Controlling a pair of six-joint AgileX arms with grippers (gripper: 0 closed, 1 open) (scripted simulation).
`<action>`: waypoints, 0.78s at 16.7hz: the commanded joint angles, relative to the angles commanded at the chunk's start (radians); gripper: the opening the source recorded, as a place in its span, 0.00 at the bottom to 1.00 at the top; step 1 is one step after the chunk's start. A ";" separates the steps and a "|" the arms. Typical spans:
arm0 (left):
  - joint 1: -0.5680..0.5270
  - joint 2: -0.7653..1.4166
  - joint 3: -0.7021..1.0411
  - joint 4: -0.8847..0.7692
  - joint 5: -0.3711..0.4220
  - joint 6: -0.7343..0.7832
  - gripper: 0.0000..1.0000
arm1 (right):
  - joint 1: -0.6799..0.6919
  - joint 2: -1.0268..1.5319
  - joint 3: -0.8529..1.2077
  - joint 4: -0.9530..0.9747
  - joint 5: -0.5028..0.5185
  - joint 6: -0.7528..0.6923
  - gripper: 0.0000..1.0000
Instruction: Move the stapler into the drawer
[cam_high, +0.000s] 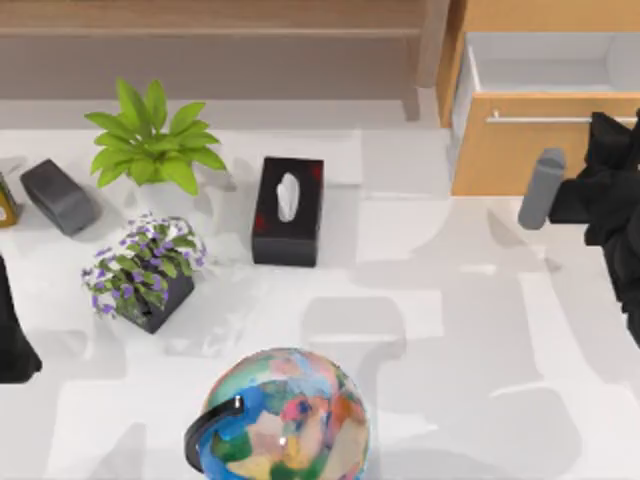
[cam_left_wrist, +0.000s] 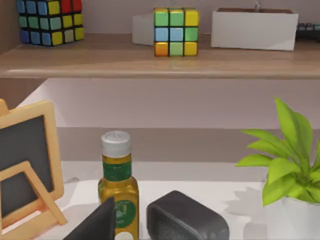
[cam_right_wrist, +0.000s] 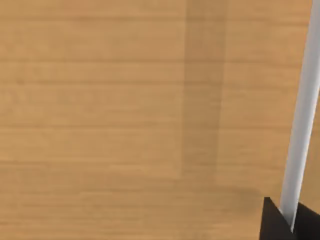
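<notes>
My right gripper (cam_high: 612, 172) grasps the drawer (cam_high: 540, 150) handle (cam_high: 545, 118); stapler (cam_high: 60, 197) lies far left, nearer my left arm, long axis diagonal.

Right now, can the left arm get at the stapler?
Probably yes. The stapler lies at the table's left, near the left arm, top uncovered; the bottle and green plant only flank it. The right arm is at the drawer.

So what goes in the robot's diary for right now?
drawer: open | stapler: on table, left | right gripper: at drawer handle | left arm: parked left
</notes>
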 joint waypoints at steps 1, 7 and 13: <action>0.000 0.000 0.000 0.000 0.000 0.000 1.00 | 0.004 -0.009 -0.035 0.016 0.004 -0.001 0.00; 0.000 0.000 0.000 0.000 0.000 0.000 1.00 | 0.014 -0.035 -0.085 0.058 0.013 0.000 0.00; 0.000 0.000 0.000 0.000 0.000 0.000 1.00 | 0.049 -0.062 -0.206 0.142 0.049 -0.001 0.00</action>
